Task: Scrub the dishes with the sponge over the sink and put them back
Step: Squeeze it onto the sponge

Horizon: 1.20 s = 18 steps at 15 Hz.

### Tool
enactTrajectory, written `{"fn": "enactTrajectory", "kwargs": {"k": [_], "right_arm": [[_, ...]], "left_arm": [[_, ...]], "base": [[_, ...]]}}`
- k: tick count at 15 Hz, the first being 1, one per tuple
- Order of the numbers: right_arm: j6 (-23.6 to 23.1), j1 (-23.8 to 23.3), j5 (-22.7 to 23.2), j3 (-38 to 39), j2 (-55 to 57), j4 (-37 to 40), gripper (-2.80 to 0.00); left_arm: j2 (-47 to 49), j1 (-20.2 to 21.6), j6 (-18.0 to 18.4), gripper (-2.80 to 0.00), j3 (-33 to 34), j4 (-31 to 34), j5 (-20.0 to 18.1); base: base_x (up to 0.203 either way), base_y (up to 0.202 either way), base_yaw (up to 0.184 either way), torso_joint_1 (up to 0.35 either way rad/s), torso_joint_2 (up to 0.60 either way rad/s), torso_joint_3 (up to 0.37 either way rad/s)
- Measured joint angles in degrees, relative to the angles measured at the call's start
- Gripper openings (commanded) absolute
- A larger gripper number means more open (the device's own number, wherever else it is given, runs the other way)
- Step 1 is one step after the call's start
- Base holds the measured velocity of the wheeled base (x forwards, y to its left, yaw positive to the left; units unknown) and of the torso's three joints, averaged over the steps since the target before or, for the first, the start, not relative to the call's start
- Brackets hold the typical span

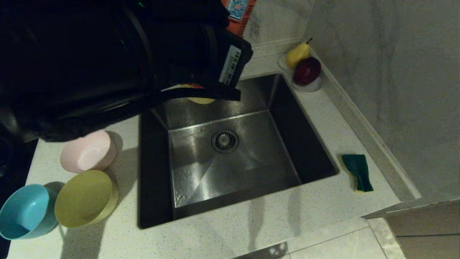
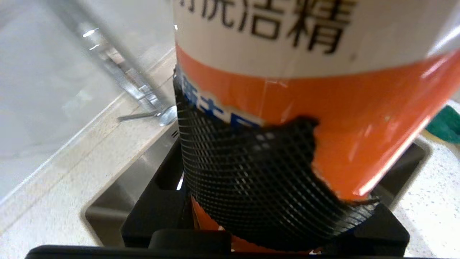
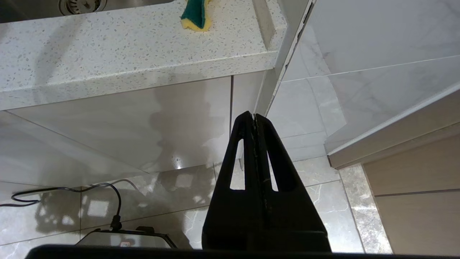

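1. nearest the robot, the right gripper (image 3: 255, 117) hangs parked below the counter edge in front of the cabinet, above the floor tiles, its jaws pressed together on nothing.
2. on the near left of the counter (image 1: 251, 223) the light blue bowl (image 1: 24, 211) and the yellow bowl (image 1: 86, 198) sit side by side, touching or nearly so, both tipped a little on their sides.
3. just behind the yellow one lies the pale pink bowl (image 1: 88, 151), also tilted, partly under the dark bulk of the left arm.
4. the sink (image 1: 201, 172) fills the middle of the counter, with its round drain strainer (image 1: 225, 140) at the centre of the basin floor.
5. the sponge (image 1: 357, 172) lies on the counter to the right of the sink, green face up, slightly bent, well apart from the bowls.
6. the left gripper (image 2: 273, 216) is over the far part of the sink, clamped around a detergent bottle (image 2: 323, 108) with an orange and white label and a black mesh sleeve low on its body.
7. a tap (image 2: 122, 82) stands on the counter behind the sink.
8. in the far right corner a small white dish (image 1: 311, 86) holds a yellow pear (image 1: 297, 54) and a dark red apple (image 1: 307, 70).
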Motion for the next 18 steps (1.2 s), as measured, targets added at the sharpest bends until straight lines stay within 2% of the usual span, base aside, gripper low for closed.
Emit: {"fn": "enactTrajectory", "kwargs": {"k": [9, 11, 15, 18], "right_arm": [[0.00, 0.00, 0.02, 0.00, 0.00, 0.00, -2.80], [-0.02, 0.00, 0.00, 0.00, 0.00, 0.00, -2.80], [0.00, 0.00, 0.02, 0.00, 0.00, -0.02, -2.80], [0.00, 0.00, 0.02, 0.00, 0.00, 0.00, -2.80]], "left_arm": [[14.27, -4.72, 3.58, -2.80, -8.60, 0.01, 6.05], [17.62, -5.63, 3.87, -2.80, -9.87, -0.05, 6.55], [24.69, -7.12, 4.56, -2.80, -14.54, 0.01, 9.92], [28.70, -7.85, 7.63, -2.80, -17.70, 0.47, 12.11]], "base": [[0.000, 0.000, 0.000, 0.000, 0.00, 0.000], [0.000, 0.000, 0.000, 0.000, 0.00, 0.000], [0.000, 0.000, 0.000, 0.000, 0.00, 0.000], [0.000, 0.000, 0.000, 0.000, 0.00, 0.000]]}}
